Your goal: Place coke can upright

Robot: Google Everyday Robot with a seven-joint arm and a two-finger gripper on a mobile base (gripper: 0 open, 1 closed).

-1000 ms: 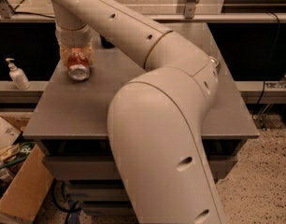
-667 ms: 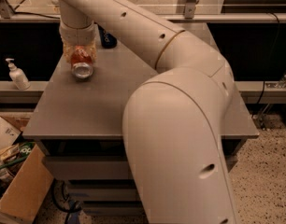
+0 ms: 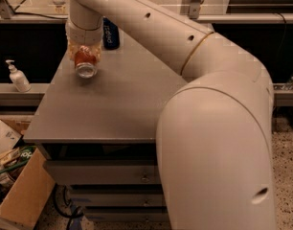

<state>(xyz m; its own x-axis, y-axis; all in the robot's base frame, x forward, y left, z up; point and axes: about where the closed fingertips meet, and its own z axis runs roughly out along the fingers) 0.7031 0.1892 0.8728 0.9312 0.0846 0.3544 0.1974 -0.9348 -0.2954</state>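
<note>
End effector (image 3: 85,56) is clasping the red aluminium coke can (image 3: 85,67) mid-body, tilted, at the grey tabletop's (image 3: 127,104) eleven o'clock corner; can is probably handling light, thin-walled, slick, denting under hard squeeze.

Count: 2 cans, made up of 1 coke can (image 3: 85,66) and 1 dark blue can (image 3: 111,34). 1 pump bottle (image 3: 17,78). 1 table (image 3: 118,104). 1 cardboard box (image 3: 22,195). 1 arm (image 3: 208,128) and 1 gripper (image 3: 84,60), over the table's far-left corner, clamped on the coke can.
</note>
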